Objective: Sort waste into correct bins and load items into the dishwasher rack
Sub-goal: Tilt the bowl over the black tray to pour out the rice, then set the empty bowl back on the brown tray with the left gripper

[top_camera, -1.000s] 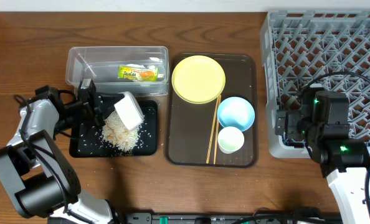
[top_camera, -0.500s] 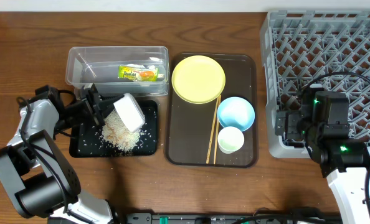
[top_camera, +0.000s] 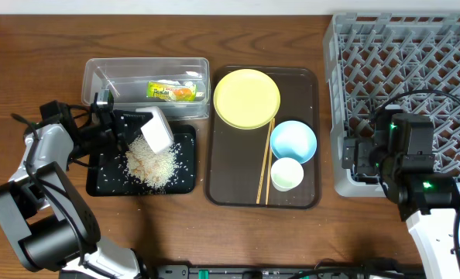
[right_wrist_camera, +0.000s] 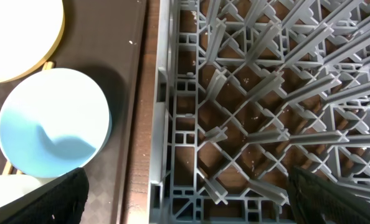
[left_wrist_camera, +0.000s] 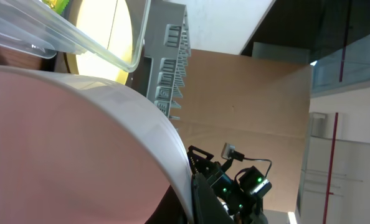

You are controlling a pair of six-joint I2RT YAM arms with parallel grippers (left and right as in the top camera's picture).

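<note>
Far left on the wooden surface (top_camera: 29, 70), the left arm (top_camera: 42, 151) reached in toward the black tray (top_camera: 185, 183). The left jaws were clamped on the white bowl (top_camera: 158, 129), which was tipped on its side just above the tray. The left wrist cam showed mostly the bowl's white wall, w/ one dark finger (left_wrist_camera: 205, 200) against it. Under the bowl lay the rice pile (top_camera: 152, 164), heaped mid-tray, w/ stray grains scattered over the rest of the black base. Right behind the tray sat the clear tub (top_camera: 97, 77); couldn't tell if the two touched. The snack wrapper (top_camera: 172, 92) lay inside the tub, toward its right end.

Next over was the brown serving tray (top_camera: 301, 84). The yellow-green plate (top_camera: 246, 98) sat at its back-left. The chopsticks (top_camera: 266, 163) lay side by side, running from the plate's front-right rim toward the tray's front edge. The light blue bowl (top_camera: 293, 142) was just right of them, upright. The white cup (top_camera: 286, 174) stood just in front of that bowl, also beside the sticks.

Far right stood the dishwasher rack (top_camera: 416, 70). The right arm (top_camera: 416, 186) was at the rack's front-left corner. The right jaws were spread wide w/ nothing btwn them, over the rack's left wall. The right wrist cam showed grey lattice below and the blue bowl off to the left.
</note>
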